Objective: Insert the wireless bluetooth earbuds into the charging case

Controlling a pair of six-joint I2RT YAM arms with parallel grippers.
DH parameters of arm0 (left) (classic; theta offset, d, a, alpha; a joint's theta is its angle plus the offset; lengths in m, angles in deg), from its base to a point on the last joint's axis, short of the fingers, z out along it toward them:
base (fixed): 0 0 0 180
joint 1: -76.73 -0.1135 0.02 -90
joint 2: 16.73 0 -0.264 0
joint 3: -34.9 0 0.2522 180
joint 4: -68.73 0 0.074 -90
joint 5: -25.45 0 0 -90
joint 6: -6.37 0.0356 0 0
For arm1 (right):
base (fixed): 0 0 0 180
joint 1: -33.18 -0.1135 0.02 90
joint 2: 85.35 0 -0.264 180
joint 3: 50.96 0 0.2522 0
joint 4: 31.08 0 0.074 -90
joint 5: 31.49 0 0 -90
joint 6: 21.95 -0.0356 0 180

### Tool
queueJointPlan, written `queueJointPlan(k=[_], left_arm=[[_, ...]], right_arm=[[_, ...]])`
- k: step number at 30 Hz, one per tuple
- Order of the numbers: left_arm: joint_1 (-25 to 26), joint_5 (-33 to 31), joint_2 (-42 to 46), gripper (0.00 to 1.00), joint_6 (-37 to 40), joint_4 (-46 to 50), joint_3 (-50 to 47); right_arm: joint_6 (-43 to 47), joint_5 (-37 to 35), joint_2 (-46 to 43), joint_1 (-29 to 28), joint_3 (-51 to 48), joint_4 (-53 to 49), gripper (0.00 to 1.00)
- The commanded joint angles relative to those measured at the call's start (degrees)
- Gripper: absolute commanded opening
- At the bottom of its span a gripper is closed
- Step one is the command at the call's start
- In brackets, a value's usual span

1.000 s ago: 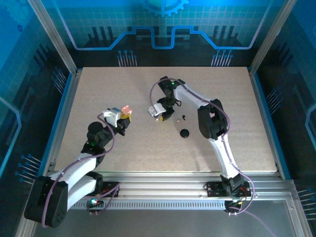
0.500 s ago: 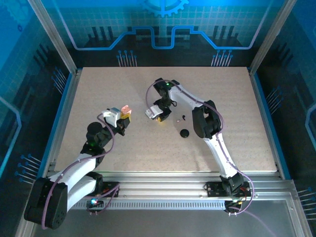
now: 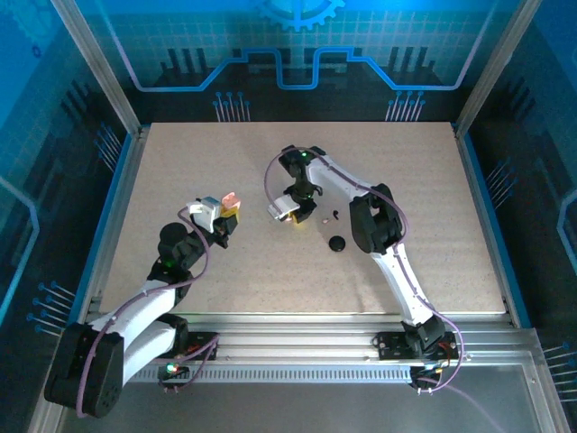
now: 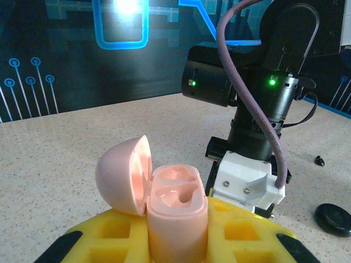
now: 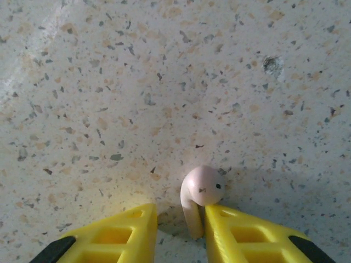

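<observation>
- My left pincer (image 4: 176,241) was clamped on the pink charging case (image 4: 176,203) and held it upright between its yellow fingers (image 4: 104,238), over the left half of the bench (image 3: 180,162).
- The case's lid (image 4: 125,175) stood swung back to the left on its hinge. The two moulded hollows in the top of the case faced up with nothing in them.
- My right pincer (image 5: 180,216) pointed straight down at the speckled bench near the middle, to the right of the case and well apart from it.
- Its jaws stood a little apart, with the pale pink earbud (image 5: 202,187) lying on the bench between the tips.
- The earbud's stem ran down into the gap and its rounded head poked out just beyond the tips. It leaned against my right-hand finger (image 5: 249,235), while a sliver of bench showed between the stem and my left-hand finger (image 5: 118,235), so it was not pinched.
- From overhead, a black earbud (image 3: 334,215) lay as a tiny speck just right of my right pincer.
- A black round case (image 3: 337,244) sat on the bench a little nearer than that speck.
- Past the open case, my left wrist camera saw my right arm (image 4: 258,98) standing over the bench with a green light lit on it.
</observation>
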Motion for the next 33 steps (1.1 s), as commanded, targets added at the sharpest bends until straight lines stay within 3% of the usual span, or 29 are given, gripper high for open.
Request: queueJointPlan(k=[1, 9, 13, 15, 24, 33], left_arm=[[-0.6, 0.8, 1.0, 0.19, 0.4, -0.3, -0.7], [-0.6, 1.2, 1.3, 0.19, -0.4, -0.6, -0.7], [-0.6, 0.7, 1.5, 0.19, -1.1, -0.7, -0.7], [-0.6, -0.2, 1.9, 0.19, -1.5, -0.3, -0.8], [-0.6, -2.3, 3.6, 0.18, -1.3, 1.1, -1.5], [-0.6, -3.9, 4.4, 0.18, -0.5, 2.7, -1.2]], right_arm=[[-4.3, -1.1, -2.2, -1.1, -2.3, -3.2, 0.29], [-9.7, -2.9, -9.3, -2.7, -12.4, -0.5, 0.3], [-16.8, -1.4, -12.1, -2.4, -12.2, 0.0, 0.34], [-23.1, 1.3, -13.5, -2.0, -11.0, -0.6, 0.37], [-53.5, 3.8, -20.6, -3.4, -17.8, 6.6, 0.36], [-83.5, 1.9, -23.9, -3.8, -21.4, 8.6, 0.34]])
